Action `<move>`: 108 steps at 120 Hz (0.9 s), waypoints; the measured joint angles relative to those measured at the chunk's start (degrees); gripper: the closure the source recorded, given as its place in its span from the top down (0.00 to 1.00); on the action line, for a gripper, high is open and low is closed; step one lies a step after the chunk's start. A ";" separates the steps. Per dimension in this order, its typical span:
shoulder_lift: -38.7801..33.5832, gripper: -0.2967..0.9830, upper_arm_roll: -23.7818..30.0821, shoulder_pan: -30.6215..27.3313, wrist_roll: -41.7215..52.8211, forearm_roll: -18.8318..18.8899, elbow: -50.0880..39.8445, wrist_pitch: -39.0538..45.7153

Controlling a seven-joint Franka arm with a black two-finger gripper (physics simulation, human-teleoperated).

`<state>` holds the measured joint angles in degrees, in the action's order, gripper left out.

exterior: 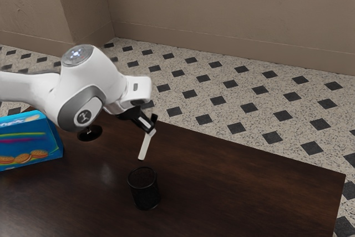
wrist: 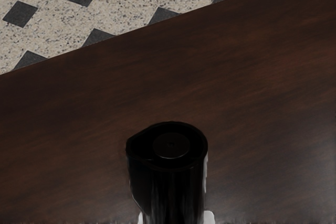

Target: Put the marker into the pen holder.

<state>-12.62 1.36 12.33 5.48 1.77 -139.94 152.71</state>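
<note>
In the exterior view my gripper (exterior: 149, 126) is tilted above the table, shut on the marker (exterior: 145, 146). The marker's white body slants down from the fingers, its lower end toward the exterior view's left. Just below that end, with a small gap in the picture, the black pen holder (exterior: 145, 190) stands upright on the table. In the wrist view a large black cylinder with a round end, apparently the marker (wrist: 171, 145), rises from the lower edge.
A blue box with cookies pictured on it (exterior: 26, 141) lies on the table (exterior: 249, 184) at the exterior view's left. The table's far edge borders the tiled floor (exterior: 222, 98); a wall (exterior: 233, 12) stands behind.
</note>
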 joint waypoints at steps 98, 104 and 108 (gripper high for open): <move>10.18 0.66 1.22 -4.47 1.26 -0.54 31.35 -27.24; 11.23 0.68 0.78 -5.93 3.37 -0.68 34.18 -33.26; 11.53 0.69 0.65 -7.06 4.69 -0.81 35.05 -36.53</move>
<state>-1.09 2.00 5.27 10.18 0.96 -104.89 116.17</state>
